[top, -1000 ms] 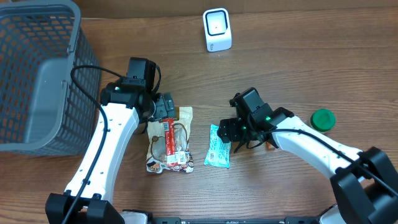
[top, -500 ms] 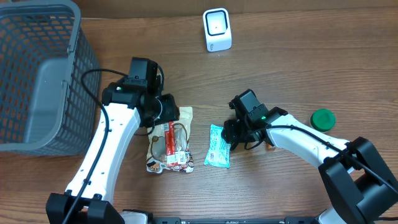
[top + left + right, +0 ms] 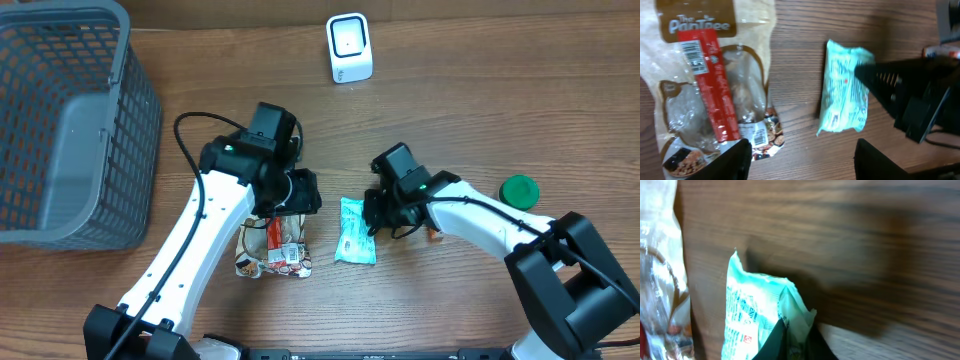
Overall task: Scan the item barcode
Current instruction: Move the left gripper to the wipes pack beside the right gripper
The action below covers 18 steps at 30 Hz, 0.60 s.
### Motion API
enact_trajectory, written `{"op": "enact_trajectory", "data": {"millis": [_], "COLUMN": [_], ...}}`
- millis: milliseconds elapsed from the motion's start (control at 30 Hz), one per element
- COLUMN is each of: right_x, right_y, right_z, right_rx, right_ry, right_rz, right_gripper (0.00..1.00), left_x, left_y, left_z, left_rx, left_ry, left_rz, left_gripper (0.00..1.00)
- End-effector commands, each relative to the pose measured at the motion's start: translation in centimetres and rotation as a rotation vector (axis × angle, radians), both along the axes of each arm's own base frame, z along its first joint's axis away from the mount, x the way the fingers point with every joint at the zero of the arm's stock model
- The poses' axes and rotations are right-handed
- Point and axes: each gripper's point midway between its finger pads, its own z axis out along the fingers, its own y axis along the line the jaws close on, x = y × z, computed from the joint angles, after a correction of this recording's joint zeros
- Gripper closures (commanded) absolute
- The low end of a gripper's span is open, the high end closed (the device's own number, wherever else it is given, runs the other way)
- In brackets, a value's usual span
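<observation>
- Overhead view: a brown wooden table (image 3: pixel 500 90) carries a grey plastic mesh basket (image 3: pixel 75 150) at the far left. A small white box-shaped barcode scanner (image 3: pixel 349 47) stands at the far edge near the middle, and a round green plastic cap (image 3: pixel 519 190) lies on the right.
- A mint-green plastic snack packet (image 3: pixel 354 235) lies flat near the table's middle. Its long axis runs from the robot's side toward the far edge, slightly tilted. The right gripper (image 3: pixel 373 213) meets it from the right, at its far right corner.
- Just left of it lies a clear plastic bread packet with a red stripe (image 3: pixel 270 250). The left gripper (image 3: pixel 300 195) hangs over that packet's far end.
- The scanner stands well apart from the snack packet, almost straight beyond it (so the likely carry runs away from the robot). The right arm is the nearer one.
- Left wrist view: the left gripper (image 3: pixel 805 160) has its fingers spread wide, holding nothing. Only bare table and a corner of the bread packet (image 3: pixel 715 100) lie between them. The right gripper (image 3: pixel 865 72) shows as a black finger reaching onto the snack packet's (image 3: pixel 845 92) upper right corner.
- Right wrist view: the right gripper (image 3: pixel 790 340) is clenched on the crimped edge of the snack packet (image 3: pixel 757 315), its dark fingertips pinching the film. No barcode on the packet can be made out here.
</observation>
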Motion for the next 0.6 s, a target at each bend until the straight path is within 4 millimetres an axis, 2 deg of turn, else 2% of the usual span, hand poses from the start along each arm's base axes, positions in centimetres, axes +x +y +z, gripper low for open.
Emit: {"op": "enact_trajectory", "data": {"millis": [0,100,300,433,567], "right_x": [1.8,1.9,1.5,1.0,0.6], "right_y": [-2.8,-2.9,-2.5,-2.7,-2.5], "right_z": [-0.9,-0.9,-0.9,-1.1,-1.0], "right_rx": [-0.049,-0.038,-0.040,-0.051,-0.037], "right_ry": [0.013,0.027,0.031,0.049,0.068], "right_rz": [-0.138,-0.165,-0.149,-0.148,-0.140], "right_gripper": [0.93,0.93,0.75,0.68,0.67], "left_x": [-0.3,-0.7,-0.9,-2.0,-2.9], "left_y": [-1.0,-2.0,-3.8,-4.1,-4.4], "left_z": [-0.2,-0.2,-0.5,-1.3,-2.1], "left_rx": [-0.006,-0.009,0.007,0.043,0.053], "left_ry": [0.004,0.003,-0.024,-0.001,0.021], "left_rz": [-0.040,-0.053,-0.053,-0.022,-0.034], "left_gripper": [0.41,0.40,0.38,0.51,0.67]}}
